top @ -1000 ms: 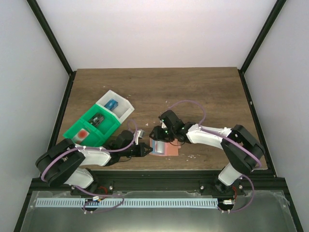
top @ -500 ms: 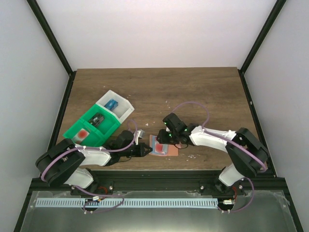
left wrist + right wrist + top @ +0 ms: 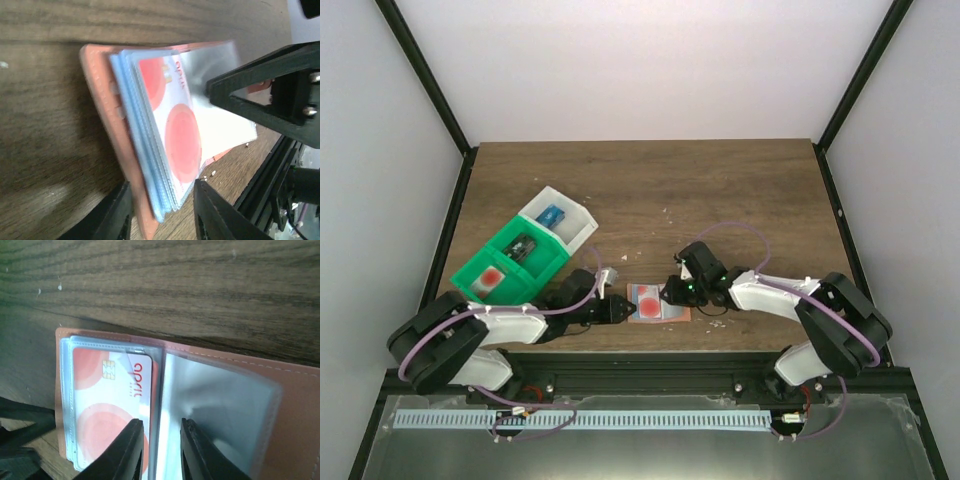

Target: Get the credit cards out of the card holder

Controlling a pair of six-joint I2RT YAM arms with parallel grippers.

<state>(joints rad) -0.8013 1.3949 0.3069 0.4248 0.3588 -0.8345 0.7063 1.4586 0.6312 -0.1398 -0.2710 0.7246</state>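
Observation:
The card holder [image 3: 658, 302] lies open on the wood near the front edge, its salmon cover [image 3: 102, 115] under a stack of clear sleeves. A red and white credit card [image 3: 110, 405] sits in the top left sleeve; the right sleeve [image 3: 220, 410] looks bare. My left gripper [image 3: 162, 215] is open, its jaws straddling the holder's near edge. The right gripper [image 3: 161, 450] has its tips down on the sleeves at the centre fold, a narrow gap between them and nothing pinched. From above, the left gripper [image 3: 623, 308] is at the holder's left, the right gripper [image 3: 672, 293] at its right.
A green tray [image 3: 480, 262] at the left holds a red and white card [image 3: 495, 274] and a dark card [image 3: 523, 248]. Joined to it, a white tray [image 3: 582, 222] holds a blue card [image 3: 554, 215]. The black front rail [image 3: 650, 365] runs just below the holder.
The right gripper swung right and down, laying a sleeve over so the holder lies open; its jaws narrowed. The left gripper's jaws opened at the holder's edge.

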